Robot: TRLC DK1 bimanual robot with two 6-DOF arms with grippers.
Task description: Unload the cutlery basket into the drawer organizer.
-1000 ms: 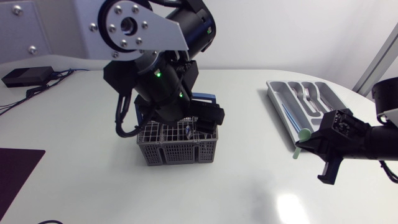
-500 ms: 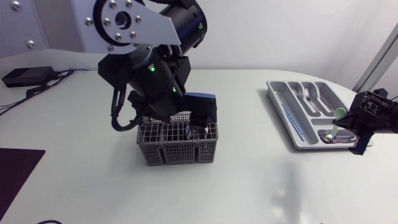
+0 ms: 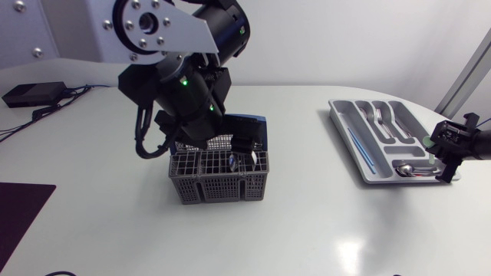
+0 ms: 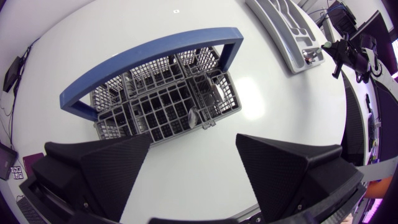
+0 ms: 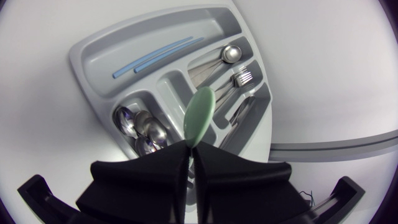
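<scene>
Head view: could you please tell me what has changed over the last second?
The right gripper, shut on the green utensil, swung from the table in front of the organizer to over its spoon end. The left gripper, open, shifted slightly above the basket. Basket and organizer stayed put.

The left arm (image 3: 184, 84) is hanging over the grey basket (image 3: 219, 180) in the middle of the desk (image 3: 307, 222). The right end effector (image 3: 437, 146) is gripping a pale green utensil (image 3: 426, 140) over the organizer's (image 3: 343, 123) rim, near the spoons (image 3: 410, 169).
</scene>
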